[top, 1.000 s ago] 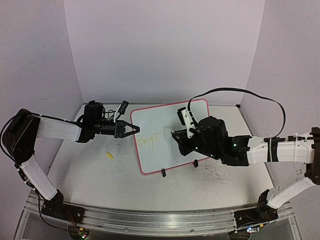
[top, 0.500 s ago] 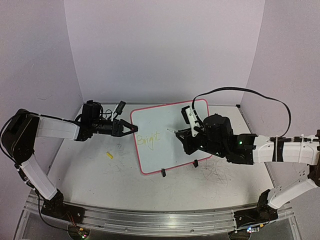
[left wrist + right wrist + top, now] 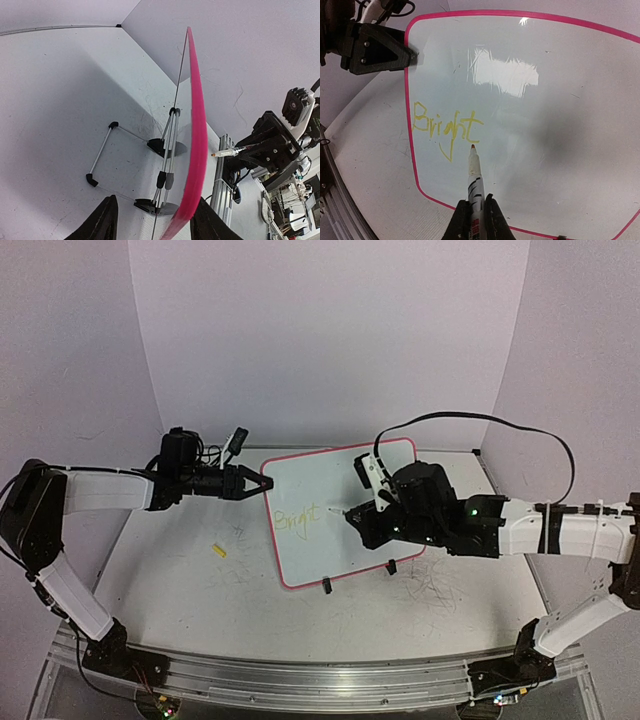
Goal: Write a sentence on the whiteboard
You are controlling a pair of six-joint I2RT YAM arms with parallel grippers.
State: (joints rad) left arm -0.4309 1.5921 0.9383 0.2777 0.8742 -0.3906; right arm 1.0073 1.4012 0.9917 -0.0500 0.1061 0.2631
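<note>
On the counter point(image 3: 180, 580), the whiteboard point(image 3: 335, 480) is propped up. A marker point(image 3: 474, 172) is held tight by the right end effector point(image 3: 472, 220), its tip pointed at the board just under the "t" of the yellow sentence point(image 3: 445, 125), only "Bright" so far. Bare board is left to its right. The rim is set between the parted jaws of the left end effector point(image 3: 152, 222).

The top camera is looking down from above the 6 o'clock edge of the table point(image 3: 180, 570) toward 12 o'clock, taking it all in. The left wrist camera is sighting closely along the edge of the whiteboard point(image 3: 198, 125) toward 3 o'clock. The right wrist camera is closely facing its surface toward 9 o'clock. All are sharing the whiteboard and the marker point(image 3: 474, 176).
</note>
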